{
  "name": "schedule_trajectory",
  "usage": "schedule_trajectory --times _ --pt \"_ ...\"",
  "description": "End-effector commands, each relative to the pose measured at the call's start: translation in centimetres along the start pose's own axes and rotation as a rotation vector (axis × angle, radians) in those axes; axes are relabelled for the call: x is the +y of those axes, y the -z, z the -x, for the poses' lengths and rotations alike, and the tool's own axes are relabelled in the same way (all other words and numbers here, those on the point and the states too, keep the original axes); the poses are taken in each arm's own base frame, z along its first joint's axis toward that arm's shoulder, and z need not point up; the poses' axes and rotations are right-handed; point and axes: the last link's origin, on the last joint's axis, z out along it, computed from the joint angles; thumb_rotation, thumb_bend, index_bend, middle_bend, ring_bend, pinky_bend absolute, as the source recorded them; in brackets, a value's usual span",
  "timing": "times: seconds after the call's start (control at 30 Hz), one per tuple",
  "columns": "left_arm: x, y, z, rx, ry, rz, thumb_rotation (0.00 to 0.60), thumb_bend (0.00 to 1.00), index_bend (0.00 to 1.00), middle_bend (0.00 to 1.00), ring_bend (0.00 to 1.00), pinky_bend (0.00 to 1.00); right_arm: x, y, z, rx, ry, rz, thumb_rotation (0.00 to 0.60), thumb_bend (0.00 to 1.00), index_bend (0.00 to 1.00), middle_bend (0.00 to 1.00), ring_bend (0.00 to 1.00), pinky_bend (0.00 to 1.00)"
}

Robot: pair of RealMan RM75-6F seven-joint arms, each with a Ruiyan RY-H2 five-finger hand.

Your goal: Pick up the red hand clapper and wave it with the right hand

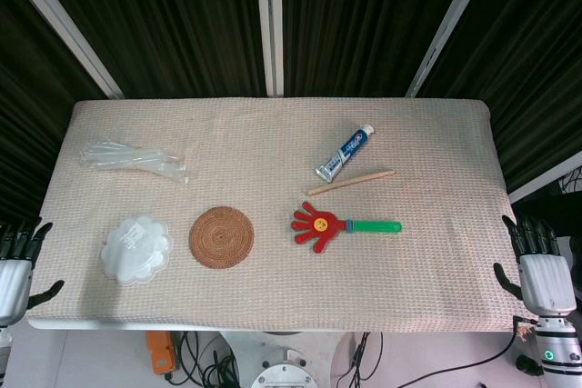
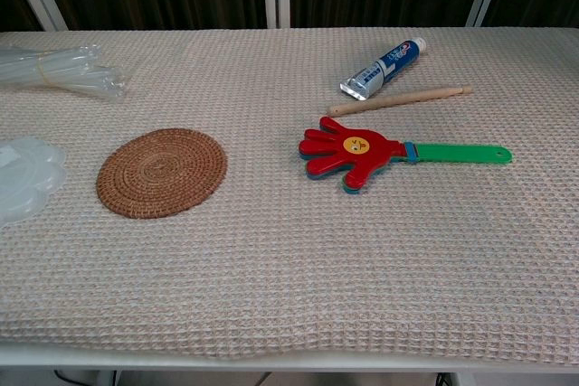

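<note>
The red hand clapper (image 1: 320, 224) lies flat on the table right of centre, its green handle (image 1: 375, 225) pointing right; the chest view shows the clapper (image 2: 351, 153) with a yellow smiley face on its palm. My right hand (image 1: 540, 269) hangs off the table's right edge, fingers apart, holding nothing, well to the right of the handle. Off the left edge sits my left hand (image 1: 15, 265), fingers also spread and empty. Neither hand appears in the chest view.
A woven round coaster (image 1: 221, 236) lies left of the clapper. Behind the clapper are a toothpaste tube (image 1: 345, 153) and a wooden stick (image 1: 351, 182). A white flower-shaped dish (image 1: 135, 249) and a clear plastic bundle (image 1: 133, 160) sit at the left.
</note>
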Motion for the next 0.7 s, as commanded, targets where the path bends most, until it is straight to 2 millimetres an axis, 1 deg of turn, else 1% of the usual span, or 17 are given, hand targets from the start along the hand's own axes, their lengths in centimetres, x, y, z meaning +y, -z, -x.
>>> schedule_trajectory --times 0.03,0.23,0.43,0.57,0.63,0.7 --pt "0.1 -0.1 -0.1 0.0 0.001 0.01 0.6 0.12 0.11 0.05 0.0 0.06 0.0 0.0 0.0 -0.002 -0.002 0.003 0.6 0.27 0.0 0.0 0.0 0.0" --pt "0.6 -0.2 0.0 -0.007 0.006 0.03 0.6 0.13 0.11 0.05 0.0 0.06 -0.2 0.2 -0.1 -0.014 -0.009 -0.005 0.6 0.25 0.0 0.0 0.0 0.0" --pt "0.8 -0.2 0.0 -0.011 0.007 0.037 0.6 0.14 0.11 0.05 0.0 0.06 -0.9 0.0 -0.1 -0.081 -0.033 -0.027 0.6 0.24 0.0 0.0 0.0 0.0" --pt "0.5 -0.2 0.0 -0.011 0.006 0.029 0.6 0.14 0.11 0.05 0.0 0.06 -1.6 -1.0 -0.1 -0.128 -0.008 -0.049 0.6 0.21 0.0 0.0 0.0 0.0" --pt "0.4 -0.2 0.0 -0.014 0.005 0.028 0.6 0.14 0.11 0.05 0.0 0.06 -2.4 -1.8 -0.1 -0.148 -0.002 -0.074 0.6 0.21 0.0 0.0 0.0 0.0" --pt "0.4 -0.3 0.0 -0.018 0.005 0.026 0.6 0.14 0.11 0.05 0.0 0.06 -3.7 -3.1 -0.2 -0.181 0.01 -0.113 0.6 0.2 0.0 0.0 0.0 0.0"
